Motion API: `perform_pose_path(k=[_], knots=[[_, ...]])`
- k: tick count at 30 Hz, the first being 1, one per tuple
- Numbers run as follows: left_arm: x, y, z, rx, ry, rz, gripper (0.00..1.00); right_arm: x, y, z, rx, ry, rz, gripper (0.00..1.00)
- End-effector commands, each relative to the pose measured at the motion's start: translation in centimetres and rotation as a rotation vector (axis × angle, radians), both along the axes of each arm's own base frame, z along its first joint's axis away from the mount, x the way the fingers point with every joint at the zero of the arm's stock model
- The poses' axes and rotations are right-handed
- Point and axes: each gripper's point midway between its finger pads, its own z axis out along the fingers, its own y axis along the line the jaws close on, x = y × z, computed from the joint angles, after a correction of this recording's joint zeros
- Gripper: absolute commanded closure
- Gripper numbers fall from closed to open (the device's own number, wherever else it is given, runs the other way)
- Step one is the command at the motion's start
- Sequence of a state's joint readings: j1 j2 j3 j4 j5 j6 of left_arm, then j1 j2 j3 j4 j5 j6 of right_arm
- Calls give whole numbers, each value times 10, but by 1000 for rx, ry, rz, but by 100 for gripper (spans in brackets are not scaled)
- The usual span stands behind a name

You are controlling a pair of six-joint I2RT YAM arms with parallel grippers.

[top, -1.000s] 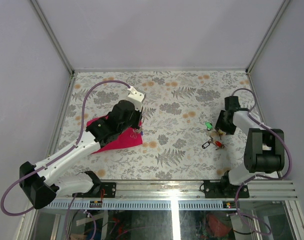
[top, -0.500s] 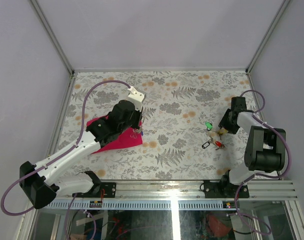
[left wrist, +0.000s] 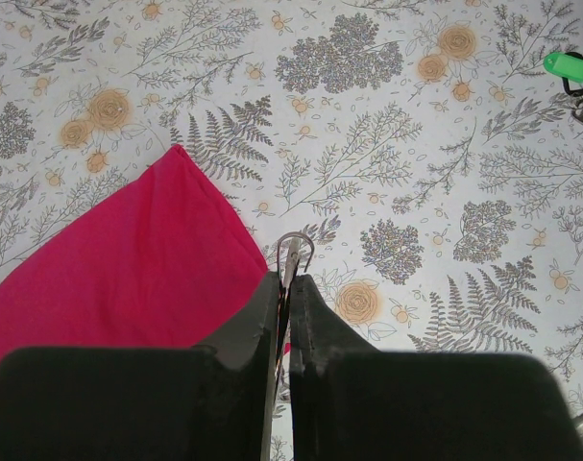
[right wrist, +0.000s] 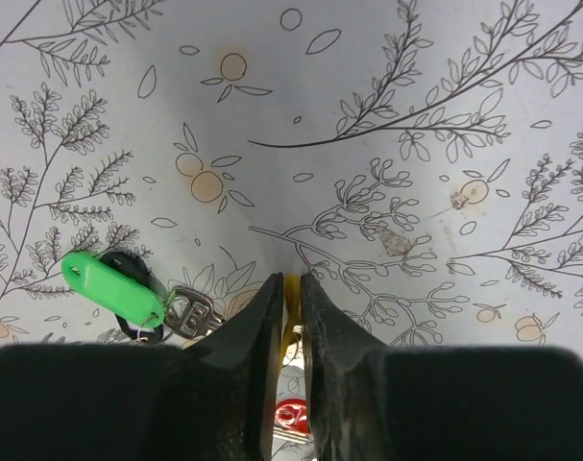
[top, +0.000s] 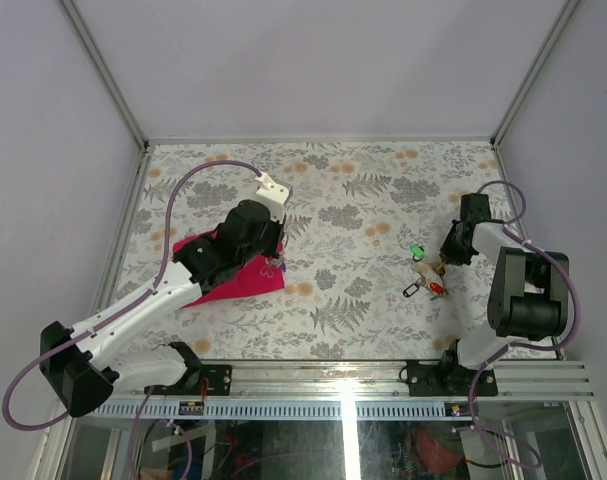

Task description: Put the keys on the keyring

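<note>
Overhead, left gripper (top: 274,262) sits at the upper right corner of the magenta cloth (top: 228,282), left of centre; the grip cannot be read from there. Left wrist view resolves it: jaws pinched tight on the keyring (left wrist: 294,252), a thin silvery loop poking past the fingertips just off the cloth edge. Right gripper (top: 441,266) is at the right of the overhead frame. Right wrist view shows its jaws closing on the yellow-tagged key (right wrist: 291,303), green-tagged key (right wrist: 113,285) lying at lower left, red-tagged key (right wrist: 291,415) beneath the fingers. Only the overhead shows a black key (top: 412,291) in full.
</note>
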State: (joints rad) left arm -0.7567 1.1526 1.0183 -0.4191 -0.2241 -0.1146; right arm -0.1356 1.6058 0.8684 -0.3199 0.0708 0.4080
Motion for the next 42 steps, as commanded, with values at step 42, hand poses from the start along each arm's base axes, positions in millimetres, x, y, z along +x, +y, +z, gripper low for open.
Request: perform_pose_path(k=[42], knots=[[18,32,28,-33,-143,158,100,-67,268,36,166,-64,906,100]])
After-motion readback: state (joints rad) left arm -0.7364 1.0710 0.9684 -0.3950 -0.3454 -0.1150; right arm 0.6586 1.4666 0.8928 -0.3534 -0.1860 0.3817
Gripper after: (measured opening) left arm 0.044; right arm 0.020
